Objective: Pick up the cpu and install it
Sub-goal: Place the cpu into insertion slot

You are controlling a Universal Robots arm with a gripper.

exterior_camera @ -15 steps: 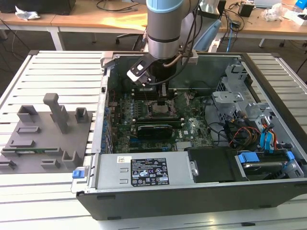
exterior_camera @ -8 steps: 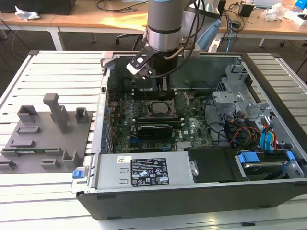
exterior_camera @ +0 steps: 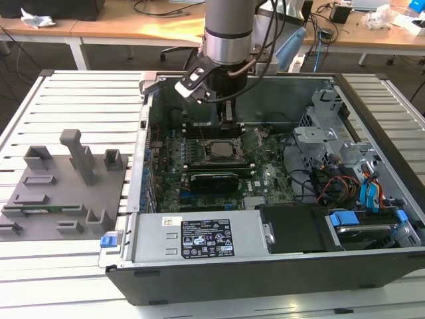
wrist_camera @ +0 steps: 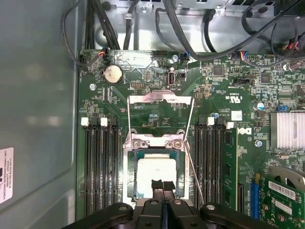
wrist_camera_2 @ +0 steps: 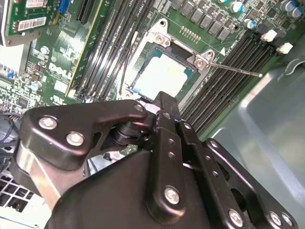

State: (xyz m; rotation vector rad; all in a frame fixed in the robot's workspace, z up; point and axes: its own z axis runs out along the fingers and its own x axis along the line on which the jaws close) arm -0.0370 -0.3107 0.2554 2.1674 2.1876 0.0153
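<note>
Black rubber pads tip our claw (wrist_camera: 162, 185), and in the first wrist view the two fingers stand pressed together with nothing that we can see between them. Their joined tips sit over the near edge of the cpu (wrist_camera: 156, 167), some way above its metal top and not touching it.

We see the cpu lying flat and square inside the socket (wrist_camera: 151, 141), its silvery-white top facing up. We judge it to be set in place rather than carried. With the fingers closed into one narrow point, the claw, still above the frame, could fit inside it without catching, and we read that as the reason for the hold.

Beyond the chip, the load plate (wrist_camera: 160, 98) is swung up and away and the thin wire lever (wrist_camera: 193, 172) is free beside the socket, so the seat is open from above. Memory slots (wrist_camera: 101, 167) flank the socket on both sides, on the green motherboard (wrist_camera: 228, 95).

In the exterior view the arm reaches straight down into the open computer case (exterior_camera: 265, 279). A grey fixture (exterior_camera: 66, 186) lies well apart on the slatted table (exterior_camera: 73, 93), at the exterior view's left.
</note>
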